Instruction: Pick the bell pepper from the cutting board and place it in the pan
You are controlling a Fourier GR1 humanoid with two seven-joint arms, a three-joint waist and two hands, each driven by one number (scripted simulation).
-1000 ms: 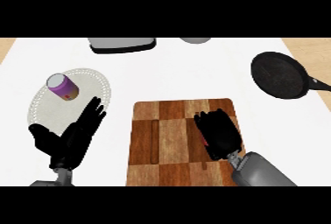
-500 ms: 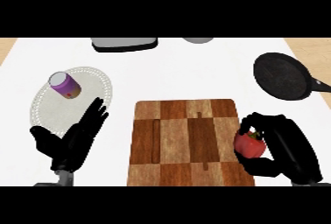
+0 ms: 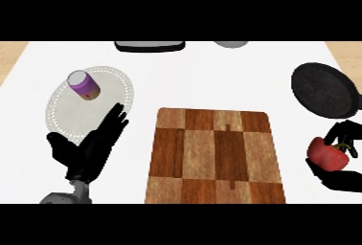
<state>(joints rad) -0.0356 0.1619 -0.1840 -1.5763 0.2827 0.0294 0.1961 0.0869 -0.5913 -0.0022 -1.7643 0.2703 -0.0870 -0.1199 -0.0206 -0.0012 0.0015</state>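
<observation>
Curling round the red bell pepper (image 3: 327, 155), the right hand (image 3: 344, 179) had carried it off the chequered wooden cutting board (image 3: 216, 155), seemingly toward the black round pan (image 3: 324, 91); beyond the board's left edge, the left hand (image 3: 88, 150) rested with straight fingers.

You're looking at a kitchen. White worktop (image 3: 212, 76), wood trim at its far corners. Checkered wooden cutting board (image 3: 216, 155) in the middle, dark pan (image 3: 325, 90) at the right, white beaded plate (image 3: 67, 107) on the left with a purple can (image 3: 84, 86) on it. Red bell pepper (image 3: 327, 155) by the board's right side is food prep stuff. Two grey items at the far edge (image 3: 150, 45) are cut off, possibly cookware, can't tell.
</observation>
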